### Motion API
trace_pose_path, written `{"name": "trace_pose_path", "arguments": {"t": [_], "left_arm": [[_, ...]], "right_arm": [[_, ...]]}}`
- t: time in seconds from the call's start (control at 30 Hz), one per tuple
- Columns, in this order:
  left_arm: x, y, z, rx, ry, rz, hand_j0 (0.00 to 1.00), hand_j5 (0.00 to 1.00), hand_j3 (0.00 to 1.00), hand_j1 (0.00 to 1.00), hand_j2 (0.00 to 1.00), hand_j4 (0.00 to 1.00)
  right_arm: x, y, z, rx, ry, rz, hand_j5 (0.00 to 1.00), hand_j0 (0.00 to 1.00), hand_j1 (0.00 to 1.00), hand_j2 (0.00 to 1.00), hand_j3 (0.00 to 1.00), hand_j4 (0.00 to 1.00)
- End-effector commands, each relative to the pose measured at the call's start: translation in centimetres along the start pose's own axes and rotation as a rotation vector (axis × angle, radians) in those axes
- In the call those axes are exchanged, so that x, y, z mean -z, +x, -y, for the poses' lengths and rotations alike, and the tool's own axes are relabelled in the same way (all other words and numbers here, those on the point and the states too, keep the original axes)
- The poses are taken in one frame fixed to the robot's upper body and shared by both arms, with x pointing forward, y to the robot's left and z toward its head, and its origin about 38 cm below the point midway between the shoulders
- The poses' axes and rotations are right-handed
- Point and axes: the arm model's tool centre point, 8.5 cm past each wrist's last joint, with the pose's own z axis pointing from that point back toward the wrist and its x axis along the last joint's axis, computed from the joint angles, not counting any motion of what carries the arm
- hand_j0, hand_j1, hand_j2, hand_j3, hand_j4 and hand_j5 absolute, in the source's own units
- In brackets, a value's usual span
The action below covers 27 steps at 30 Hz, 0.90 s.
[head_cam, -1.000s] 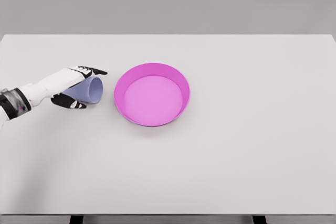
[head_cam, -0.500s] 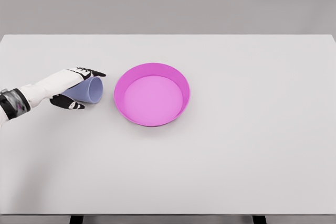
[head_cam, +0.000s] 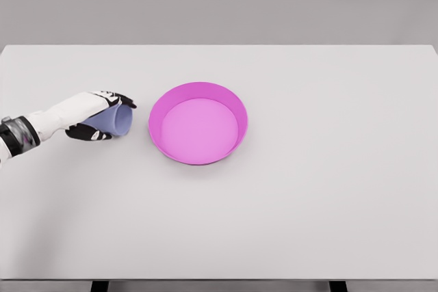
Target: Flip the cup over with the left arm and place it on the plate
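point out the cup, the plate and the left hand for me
lavender plastic cup (head_cam: 118, 120), head view, on its side wall near the rim
round magenta plate (head_cam: 197, 91), head view, on its far rim
white left hand (head_cam: 89, 110), head view, on the back of the hand

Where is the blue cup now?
In the head view the blue cup lies on its side at the table's left, gripped by the left hand, just left of the pink plate.
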Motion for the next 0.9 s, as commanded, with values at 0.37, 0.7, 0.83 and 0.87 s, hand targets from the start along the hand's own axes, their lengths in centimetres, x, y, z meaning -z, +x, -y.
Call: {"name": "trace_pose_path", "arguments": {"t": [0.37,0.7,0.83,0.87], "left_arm": [[-0.1,0.9,-1.3,-0.002,0.057,0.074,0.73,0.73,0.73,0.73,0.73,0.73],[-0.6,1.2,-2.5,-0.113,0.153,0.150,0.73,0.73,0.73,0.73,0.73,0.73],[-0.9,1.3,-3.0,-0.192,0.208,0.198,0.73,0.73,0.73,0.73,0.73,0.73],[-0.9,1.4,-3.1,-0.209,0.221,0.212,0.73,0.73,0.73,0.73,0.73,0.73]], "right_arm": [[0.0,0.0,0.0,0.000,0.000,-0.001,1.00,1.00,1.00,1.00,1.00,1.00],[0.0,0.0,0.0,0.002,0.000,0.001,1.00,1.00,1.00,1.00,1.00,1.00],[0.0,0.0,0.0,0.000,0.000,-0.001,1.00,1.00,1.00,1.00,1.00,1.00],[0.0,-0.1,0.0,0.000,0.000,-0.002,1.00,1.00,1.00,1.00,1.00,1.00]]}}
